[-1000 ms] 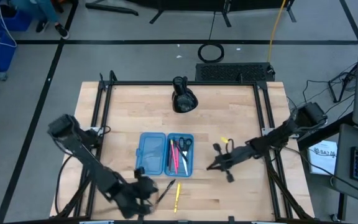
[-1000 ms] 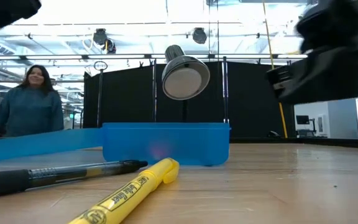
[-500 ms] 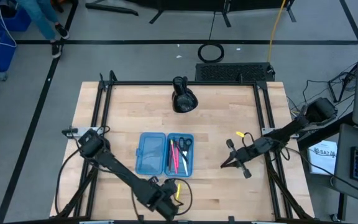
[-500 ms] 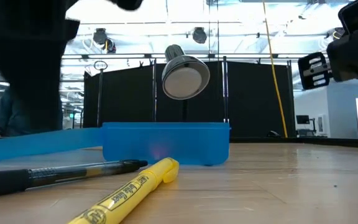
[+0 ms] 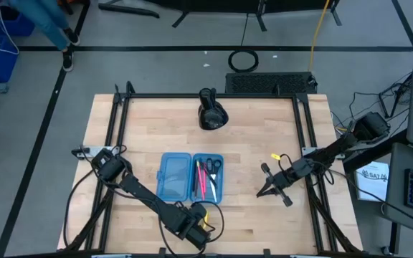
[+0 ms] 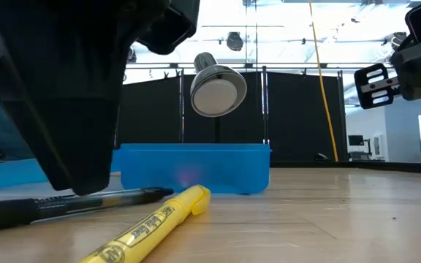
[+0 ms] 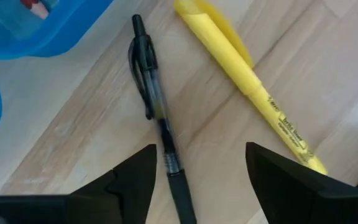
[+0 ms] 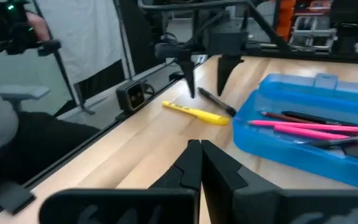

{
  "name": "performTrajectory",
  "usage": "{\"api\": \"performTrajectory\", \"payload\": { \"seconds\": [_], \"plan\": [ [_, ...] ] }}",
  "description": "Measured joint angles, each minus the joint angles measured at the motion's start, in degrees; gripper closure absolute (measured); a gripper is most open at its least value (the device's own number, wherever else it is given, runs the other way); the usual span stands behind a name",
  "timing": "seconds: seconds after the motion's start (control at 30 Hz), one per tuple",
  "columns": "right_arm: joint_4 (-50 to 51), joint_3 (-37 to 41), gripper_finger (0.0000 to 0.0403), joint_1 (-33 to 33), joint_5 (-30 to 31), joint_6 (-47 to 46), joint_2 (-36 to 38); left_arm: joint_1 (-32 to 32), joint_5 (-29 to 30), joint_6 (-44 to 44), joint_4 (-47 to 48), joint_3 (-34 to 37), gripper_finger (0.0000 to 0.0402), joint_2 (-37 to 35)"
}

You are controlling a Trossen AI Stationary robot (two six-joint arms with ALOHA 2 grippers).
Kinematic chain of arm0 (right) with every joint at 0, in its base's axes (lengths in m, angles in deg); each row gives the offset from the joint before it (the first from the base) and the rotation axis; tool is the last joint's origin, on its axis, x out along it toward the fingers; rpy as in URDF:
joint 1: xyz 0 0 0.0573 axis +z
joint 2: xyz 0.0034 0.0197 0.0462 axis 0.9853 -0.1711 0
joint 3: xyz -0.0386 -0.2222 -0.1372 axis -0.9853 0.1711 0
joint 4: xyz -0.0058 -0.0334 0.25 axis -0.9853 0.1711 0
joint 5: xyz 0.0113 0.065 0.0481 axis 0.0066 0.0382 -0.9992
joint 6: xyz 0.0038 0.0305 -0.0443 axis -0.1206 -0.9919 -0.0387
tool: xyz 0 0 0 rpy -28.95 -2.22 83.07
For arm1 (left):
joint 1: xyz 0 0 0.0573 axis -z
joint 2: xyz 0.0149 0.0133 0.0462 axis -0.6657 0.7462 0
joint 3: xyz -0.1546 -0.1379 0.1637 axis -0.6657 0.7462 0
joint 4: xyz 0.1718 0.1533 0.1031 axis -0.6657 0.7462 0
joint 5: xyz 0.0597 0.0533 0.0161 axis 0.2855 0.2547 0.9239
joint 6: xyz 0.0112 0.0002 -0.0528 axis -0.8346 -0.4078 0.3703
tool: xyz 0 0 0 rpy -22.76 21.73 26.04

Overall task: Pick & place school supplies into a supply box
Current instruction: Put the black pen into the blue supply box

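Your case (image 5: pixel 190 178) at table centre already holds pink pens and scissors (image 5: pixel 214 165); the black pen (image 7: pixel 157 115) and yellow marker (image 7: pixel 248 78) remain beside it, under your part-open left gripper (image 7: pixel 201 171); right gripper (image 8: pixel 199 163) waits pinched shut.

The left gripper (image 8: pixel 205 79) is hovering, fingers parted, over the black pen (image 8: pixel 216 101) beside the yellow highlighter (image 8: pixel 194 112), centre frame.

Place: robotics lab or workshop hall
Evidence: framed wooden tabletop (image 5: pixel 264 136), black curtain partitions (image 6: pixel 298 117), ceiling lights, grey floor (image 5: pixel 156 68)
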Motion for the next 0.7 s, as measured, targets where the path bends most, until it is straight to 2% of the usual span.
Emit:
{"api": "performTrajectory", "payload": {
  "seconds": [0.2,0.37,0.7],
  "plan": [
    [-0.1,0.0,0.0403,0.0,-0.1,0.3,0.0,0.1,-4.3,0.6,4.4,0.0,0.0192,0.0],
    [-0.4,0.0,0.0403,0.0,-0.1,0.3,0.0,0.3,-4.5,1.9,4.2,2.0,0.022,0.0],
    [-1.3,0.0,0.0403,0.0,0.1,0.2,0.0,0.3,-5.2,3.6,-7.0,10.8,0.0246,-1.0]
  ]
}}
